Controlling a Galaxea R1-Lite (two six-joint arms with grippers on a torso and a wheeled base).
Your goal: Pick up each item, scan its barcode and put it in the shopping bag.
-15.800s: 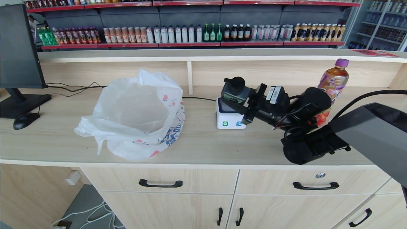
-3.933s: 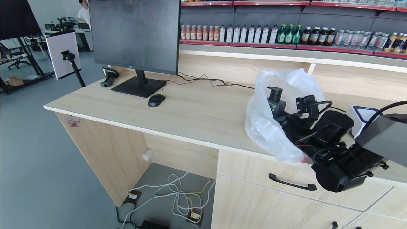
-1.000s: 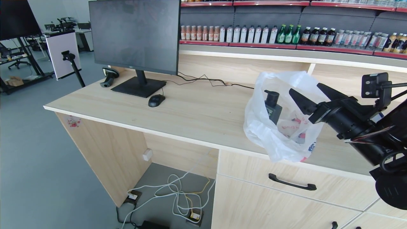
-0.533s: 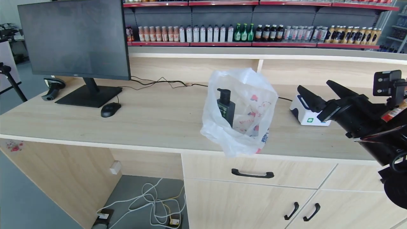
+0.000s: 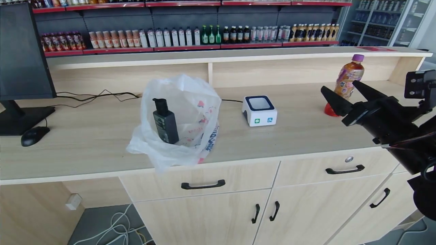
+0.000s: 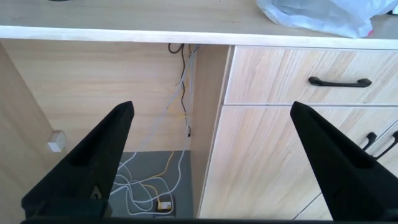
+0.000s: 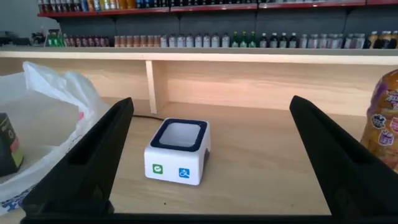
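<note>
Your left gripper was held out in front of the counter, a little above the height of its top, its fingers spread wide with nothing between them. On the counter, the monitor and mouse sat at the far left, well apart from the work.

Near the middle, the shopping bag stood open at the front edge with the dark pump bottle upright inside it, so by my reading you had one item already bagged. Just to the right of the bag sat the white scanner, window facing up, with nothing over it.

Further right, the tea bottle with the purple cap stood upright near the back of the counter, not yet picked up. Your right gripper was held in the air in front of that bottle, fingers parted and empty, pointing across the counter. I could not tell how close it was to the bottle.

What I judge you had left was to grasp the tea bottle, show its barcode to the scanner, and place it in the bag. I saw no other loose items on the counter.
</note>
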